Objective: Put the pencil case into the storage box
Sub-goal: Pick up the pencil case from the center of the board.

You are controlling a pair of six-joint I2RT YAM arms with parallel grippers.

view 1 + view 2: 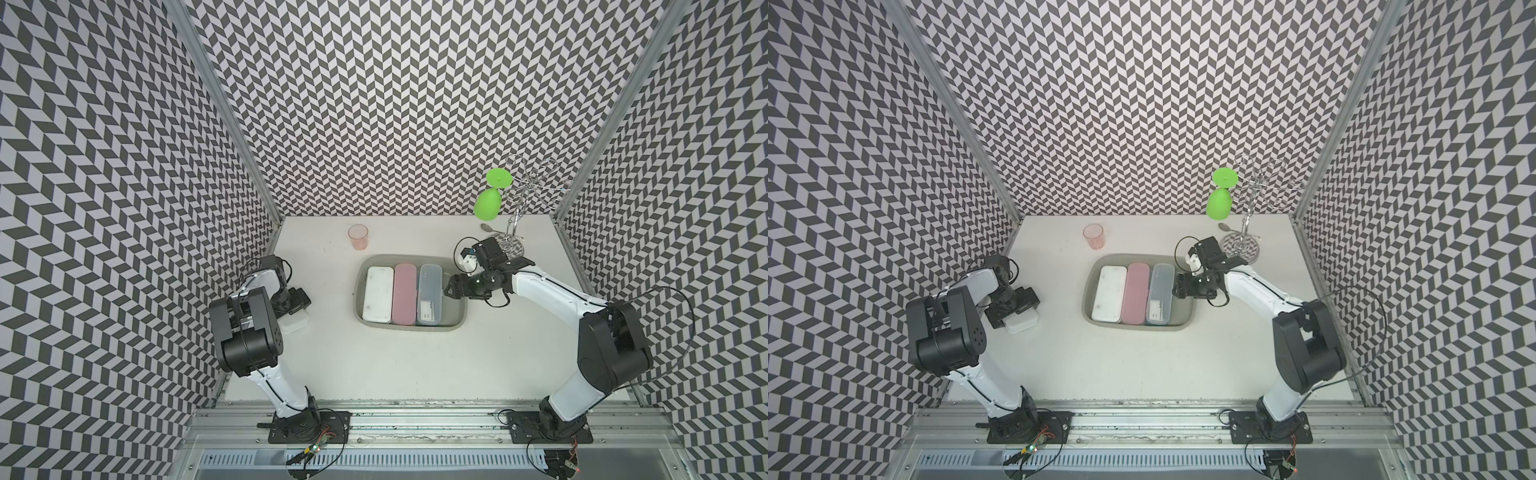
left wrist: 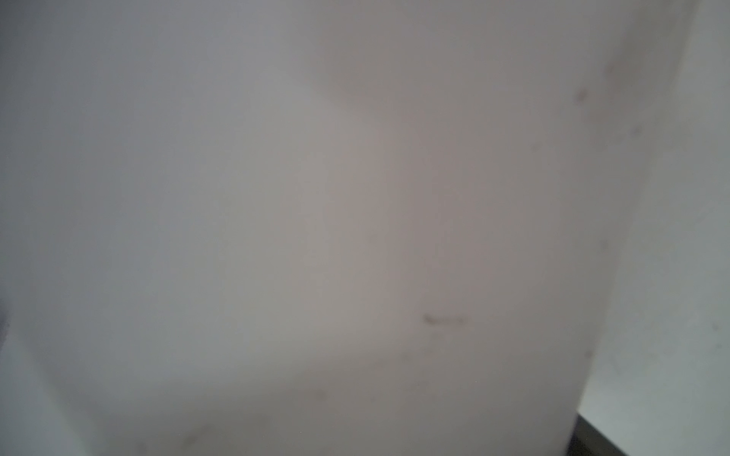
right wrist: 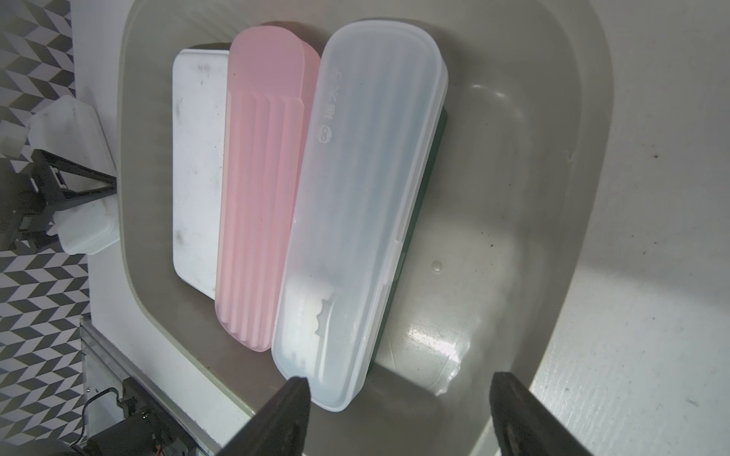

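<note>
**Item:** pencil case (image 1: 293, 326), white plastic, oblong with rounded corners. **Location:** it lies on the table (image 1: 415, 374) outside the storage box (image 1: 411, 329), well apart from the rim, on the side facing the left gripper (image 1: 296, 303). **Handling:** it is judged light, rigid and smooth-skinned, so it is liable to slip or swivel if pinched at one end. A hold across the short width near mid-length is advised, with modest pressure so that the shell is not sprung open. **Grippers:** the left gripper is set directly over this case with jaws spread wide. Whether the sides are actually clamped cannot be told, since the left wrist view is filled with blurred white. The right gripper (image 3: 399, 379) is seen parted and empty above the box's edge on the translucent case's side. **Box contents:** a white case (image 1: 378, 299), a pink case (image 1: 405, 300) and a translucent case (image 1: 430, 300) are recorded abreast. Only a bare strip of floor is left beside the last, judged narrow for a fourth.
</note>
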